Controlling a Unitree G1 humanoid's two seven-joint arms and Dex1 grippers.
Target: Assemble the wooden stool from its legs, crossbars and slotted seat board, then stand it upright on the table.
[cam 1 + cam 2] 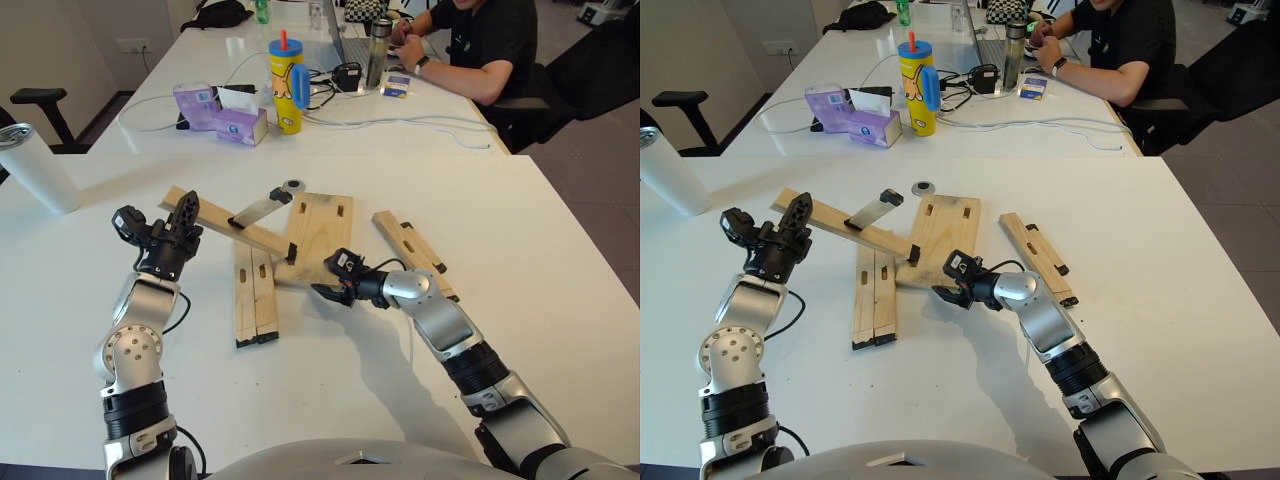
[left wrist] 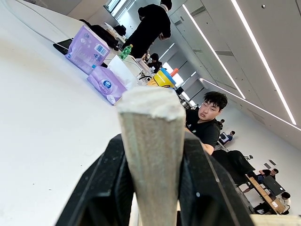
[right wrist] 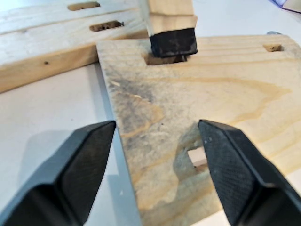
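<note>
- On table centre: slotted seat board [image 1: 322, 228] lying flat, two legs [image 1: 256, 295] side by side just beside its left edge.
- Left gripper [image 1: 186, 214] clamped on outer end of long leg [image 1: 235, 230]; black-tipped far end at a board slot.
- Right gripper [image 1: 330, 280] spread wide, straddling board's near corner.

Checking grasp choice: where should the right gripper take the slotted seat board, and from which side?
Probably its near corner, from the robot's side: the seat board is thin and lying down, that corner is free with the open right gripper facing it, while a leg's black tip sits on the slot beyond.
</note>
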